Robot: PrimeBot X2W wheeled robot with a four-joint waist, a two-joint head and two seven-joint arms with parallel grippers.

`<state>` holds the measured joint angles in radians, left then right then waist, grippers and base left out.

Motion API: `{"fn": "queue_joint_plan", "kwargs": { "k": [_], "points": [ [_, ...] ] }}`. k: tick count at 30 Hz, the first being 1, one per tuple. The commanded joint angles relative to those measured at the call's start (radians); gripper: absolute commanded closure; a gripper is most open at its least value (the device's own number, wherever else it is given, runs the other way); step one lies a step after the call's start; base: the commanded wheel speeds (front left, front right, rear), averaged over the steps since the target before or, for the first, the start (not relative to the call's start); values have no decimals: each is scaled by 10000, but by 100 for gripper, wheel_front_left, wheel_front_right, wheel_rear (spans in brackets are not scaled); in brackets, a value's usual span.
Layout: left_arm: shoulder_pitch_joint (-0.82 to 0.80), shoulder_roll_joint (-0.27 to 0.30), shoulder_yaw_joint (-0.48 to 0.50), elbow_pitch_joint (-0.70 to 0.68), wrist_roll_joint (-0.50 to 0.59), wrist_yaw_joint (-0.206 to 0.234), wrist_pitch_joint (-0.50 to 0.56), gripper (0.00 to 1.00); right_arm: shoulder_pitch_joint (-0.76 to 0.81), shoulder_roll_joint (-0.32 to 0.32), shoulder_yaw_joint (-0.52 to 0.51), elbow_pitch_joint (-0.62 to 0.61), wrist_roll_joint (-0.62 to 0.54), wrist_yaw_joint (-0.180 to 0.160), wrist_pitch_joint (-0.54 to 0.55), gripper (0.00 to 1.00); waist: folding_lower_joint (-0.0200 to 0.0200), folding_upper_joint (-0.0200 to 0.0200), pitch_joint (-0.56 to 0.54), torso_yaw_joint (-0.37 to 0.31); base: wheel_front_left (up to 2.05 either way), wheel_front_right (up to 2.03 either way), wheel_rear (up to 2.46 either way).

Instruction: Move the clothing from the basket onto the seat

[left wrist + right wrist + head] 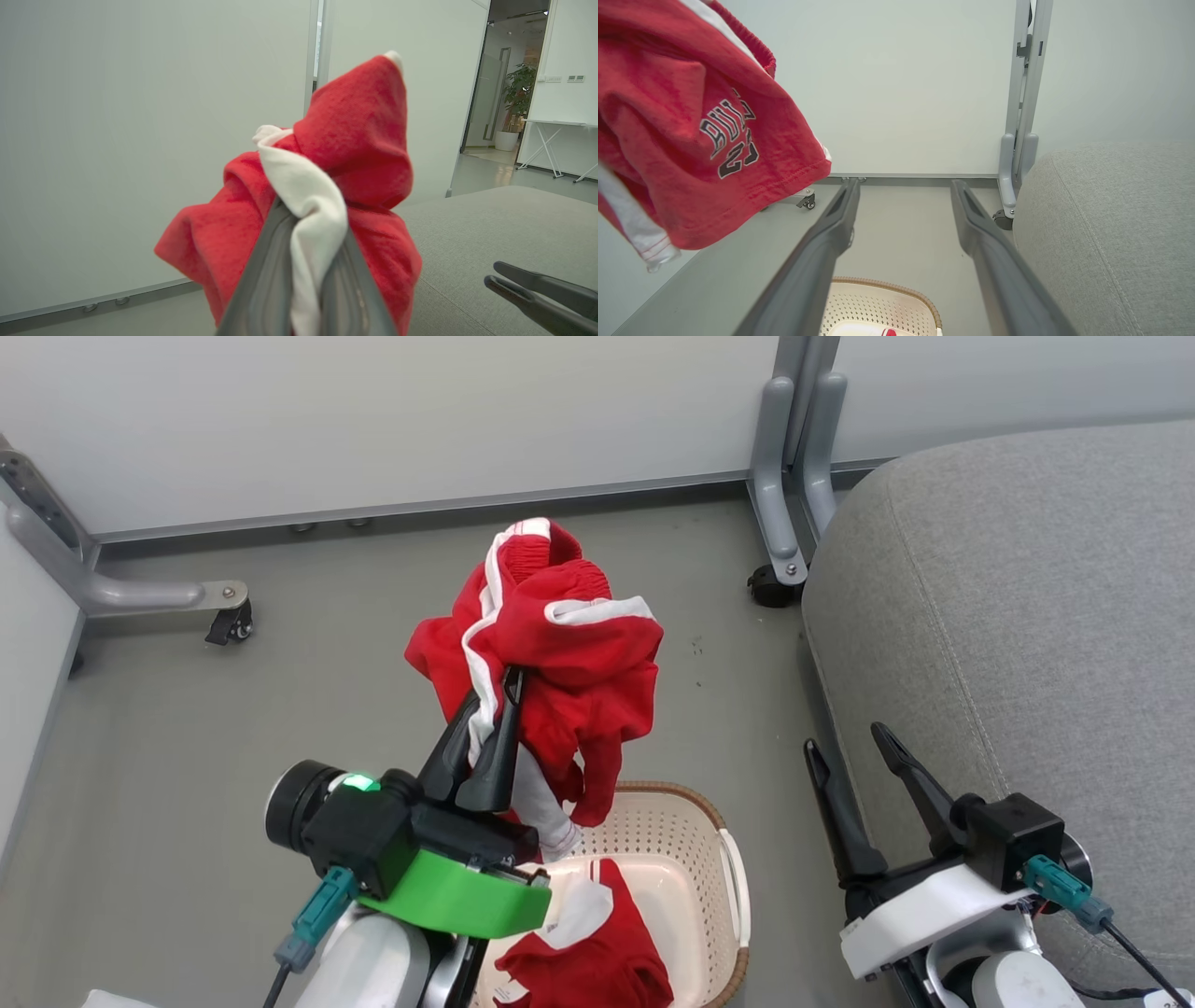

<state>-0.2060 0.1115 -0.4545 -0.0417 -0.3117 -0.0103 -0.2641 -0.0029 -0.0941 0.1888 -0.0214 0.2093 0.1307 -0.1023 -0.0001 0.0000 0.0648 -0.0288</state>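
Note:
My left gripper is shut on a red garment with white trim, holding it bunched in the air above the basket. In the left wrist view the white band of this clothing is pinched between the fingers. A second red garment lies inside the cream perforated basket near the bottom edge. My right gripper stands open and empty beside the grey seat, right of the basket. The right wrist view shows the lifted garment with dark lettering at upper left and the basket rim below.
White partition panels stand behind, on grey metal feet with castors. Grey floor lies between basket and wall. A doorway, a potted plant and a white table stand far off in the left wrist view.

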Motion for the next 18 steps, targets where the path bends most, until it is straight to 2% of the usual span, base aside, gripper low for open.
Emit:
{"fn": "queue_joint_plan", "kwargs": {
  "k": [1,11,18],
  "points": [
    [127,27,44,-70,-26,-47,-5,100,141,-2,26,-44,62,1,15,0,1,0,14,-2,0,0,0],
    [92,-31,47,-132,16,-107,-5,100,-13,-166,470,-80,286,1,94,0,1,0,83,45,0,0,0],
    [-40,-71,-14,-132,66,-160,-5,100,-663,-659,2045,107,1147,1,288,0,1,0,197,134,0,0,0]
  ]
}}
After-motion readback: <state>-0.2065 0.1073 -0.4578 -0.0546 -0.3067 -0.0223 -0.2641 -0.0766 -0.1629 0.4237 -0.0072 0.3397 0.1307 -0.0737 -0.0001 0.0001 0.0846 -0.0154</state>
